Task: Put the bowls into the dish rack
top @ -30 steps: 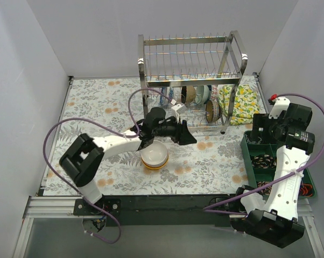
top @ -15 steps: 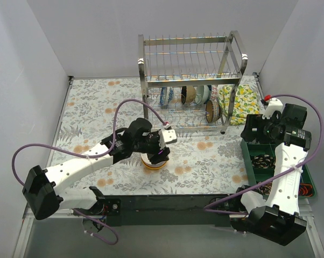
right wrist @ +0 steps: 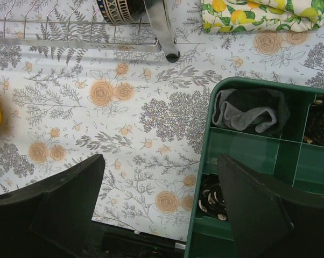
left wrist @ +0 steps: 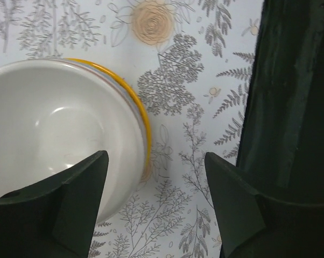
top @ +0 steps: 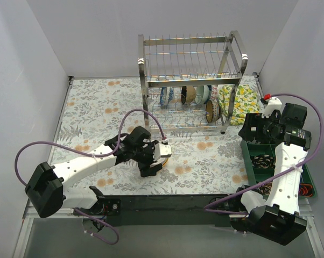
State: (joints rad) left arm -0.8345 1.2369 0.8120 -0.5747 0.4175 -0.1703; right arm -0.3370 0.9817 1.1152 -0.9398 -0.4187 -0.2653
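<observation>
A white bowl (left wrist: 54,123) sits nested in a yellow-rimmed bowl (left wrist: 143,121) on the floral mat; in the top view only its rim (top: 165,155) shows beside my left gripper (top: 154,159). My left gripper (left wrist: 156,209) is open just above the stack, one finger over the white bowl and the other outside the rim, holding nothing. The steel dish rack (top: 189,59) stands at the back with several bowls (top: 190,94) upright in its lower tier. My right gripper (top: 257,129) is open and empty over the mat and the tray's edge (right wrist: 162,204).
A green compartment tray (top: 244,141) with a grey cloth (right wrist: 248,115) and dark small items stands at the right. A lemon-print cloth (top: 240,102) lies beside the rack. A rack post (right wrist: 162,27) and a brown patterned bowl (right wrist: 121,9) show in the right wrist view. The table's dark front edge (left wrist: 296,91) is near the stack.
My left arm has drawn back from the rack and come down over the nested bowls, its gripper open. The right arm has shifted only slightly.
</observation>
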